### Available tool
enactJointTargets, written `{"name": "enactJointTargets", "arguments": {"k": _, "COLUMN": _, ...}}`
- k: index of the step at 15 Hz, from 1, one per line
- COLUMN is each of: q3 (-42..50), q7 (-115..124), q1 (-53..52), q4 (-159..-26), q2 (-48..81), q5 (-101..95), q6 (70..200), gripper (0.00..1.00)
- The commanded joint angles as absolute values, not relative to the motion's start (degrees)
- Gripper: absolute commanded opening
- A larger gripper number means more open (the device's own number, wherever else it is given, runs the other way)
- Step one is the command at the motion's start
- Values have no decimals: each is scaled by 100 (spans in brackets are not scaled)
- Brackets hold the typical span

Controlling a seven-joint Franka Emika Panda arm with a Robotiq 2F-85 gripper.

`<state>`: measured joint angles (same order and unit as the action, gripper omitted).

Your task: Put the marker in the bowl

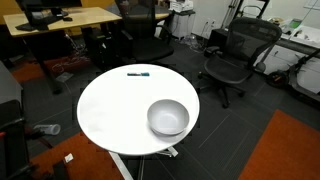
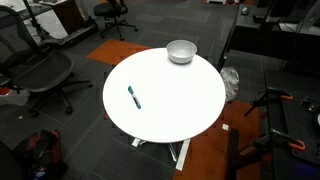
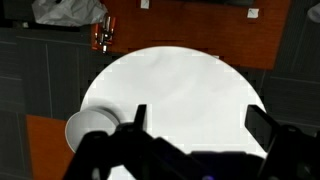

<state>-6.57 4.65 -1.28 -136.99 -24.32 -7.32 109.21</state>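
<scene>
The marker is a thin dark stick with a blue-teal end, lying near the far edge of the round white table. It also shows in an exterior view, toward the table's left side. The grey-white bowl stands upright near the table's rim, also seen in an exterior view and at the lower left of the wrist view. My gripper is open and empty, high above the table. It is near the top edge of both exterior views. The marker is not in the wrist view.
Black office chairs and wooden desks stand around the table. A chair is close to the table's side. An orange-brown carpet patch lies past the table, with a small orange object on it.
</scene>
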Motion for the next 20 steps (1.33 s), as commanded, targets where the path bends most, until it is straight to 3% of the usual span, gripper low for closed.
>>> {"name": "enactJointTargets", "arguments": {"k": 1, "q3": -622, "q7": 697, "q1": -130, "q4": -13287, "q2": -1744, "q5": -759, "q6": 11492, "gripper": 100}}
{"name": "enactJointTargets", "arguments": {"k": 11, "q3": -612, "q7": 2861, "q1": -179, "q4": -12498, "q2": 236, "q5": -550, "q6": 14062, "gripper": 100}}
{"name": "enactJointTargets", "arguments": {"k": 20, "q3": -218, "q7": 4024, "q1": -805, "q4": -10920, "q2": 2231, "q5": -561, "q6": 14276, "gripper": 100}}
